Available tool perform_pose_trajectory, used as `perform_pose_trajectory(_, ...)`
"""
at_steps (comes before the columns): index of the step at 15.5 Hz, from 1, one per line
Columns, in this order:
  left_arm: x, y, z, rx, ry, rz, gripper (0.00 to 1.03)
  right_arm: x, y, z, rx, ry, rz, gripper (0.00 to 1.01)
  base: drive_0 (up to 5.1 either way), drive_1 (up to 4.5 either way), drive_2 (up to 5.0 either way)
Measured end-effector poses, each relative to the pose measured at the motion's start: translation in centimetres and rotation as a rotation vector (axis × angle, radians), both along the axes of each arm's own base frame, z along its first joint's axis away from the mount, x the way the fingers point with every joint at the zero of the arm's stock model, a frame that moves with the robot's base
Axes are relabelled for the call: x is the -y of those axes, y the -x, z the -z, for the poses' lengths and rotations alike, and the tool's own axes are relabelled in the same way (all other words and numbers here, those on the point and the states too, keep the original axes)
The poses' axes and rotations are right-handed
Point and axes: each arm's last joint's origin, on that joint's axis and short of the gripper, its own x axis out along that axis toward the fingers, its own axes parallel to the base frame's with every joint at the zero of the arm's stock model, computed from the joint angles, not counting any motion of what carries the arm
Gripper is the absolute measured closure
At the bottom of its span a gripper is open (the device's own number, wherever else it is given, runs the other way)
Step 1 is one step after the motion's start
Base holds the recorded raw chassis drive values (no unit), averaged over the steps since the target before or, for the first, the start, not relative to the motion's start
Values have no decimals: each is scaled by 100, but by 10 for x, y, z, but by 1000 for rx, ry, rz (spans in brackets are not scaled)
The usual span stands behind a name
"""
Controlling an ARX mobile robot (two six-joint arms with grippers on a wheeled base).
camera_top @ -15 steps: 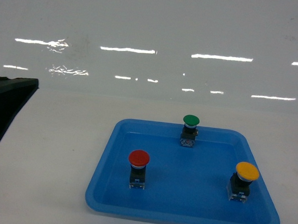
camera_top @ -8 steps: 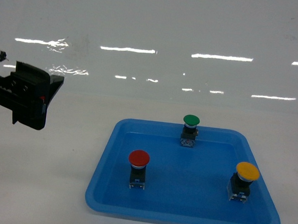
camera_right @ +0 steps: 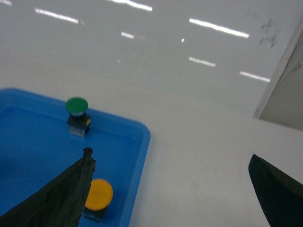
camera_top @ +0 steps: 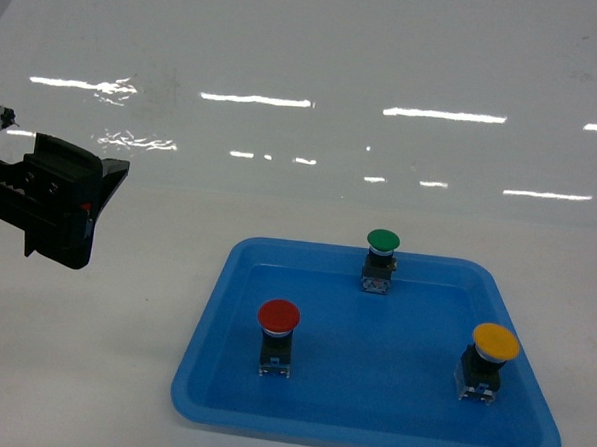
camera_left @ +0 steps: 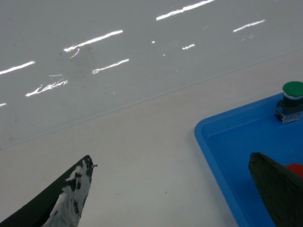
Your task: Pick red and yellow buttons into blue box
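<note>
The red button (camera_top: 279,318) and the yellow button (camera_top: 494,344) stand upright in a shallow blue tray (camera_top: 368,427), red at front left, yellow at front right. No blue box is in view. My left gripper (camera_top: 79,207) hovers over the bare table left of the tray, open and empty. In the left wrist view the left gripper (camera_left: 170,158) spans the tray's left rim, and a sliver of the red button (camera_left: 296,169) shows behind the right finger. My right gripper (camera_right: 170,156) is open and empty over the table just right of the tray, with the yellow button (camera_right: 98,195) by its left finger.
A green button (camera_top: 382,244) stands at the back of the tray. A glossy white wall runs behind the white table (camera_top: 120,374). In the right wrist view a pale upright panel (camera_right: 289,90) stands at the far right.
My left gripper has come in from the left edge of the head view and swung to the right into fuller view; it has barely moved in the last half second. The buttons have not moved.
</note>
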Motion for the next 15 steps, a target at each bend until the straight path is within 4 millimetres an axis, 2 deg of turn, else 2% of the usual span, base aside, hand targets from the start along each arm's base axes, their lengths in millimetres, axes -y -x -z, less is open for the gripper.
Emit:
perform_pose_trajectory(3, 0, 0, 0, 1, -2, 1, 5, 5, -23, 20, -142, 37, 17, 3, 0, 0, 0)
perform_pose_trajectory(7, 0, 0, 0, 0, -2, 1, 5, 3, -47, 28, -215, 107, -10, 3, 0, 0, 0)
perform_pose_trajectory(13, 0, 0, 0, 0, -3, 1, 5, -30, -78, 48, -307, 139, -123, 3, 0, 0, 0)
perform_pose_trajectory(15, 0, 0, 0, 0, -3, 1, 5, -33, -84, 57, -330, 132, -140, 3, 0, 0, 0)
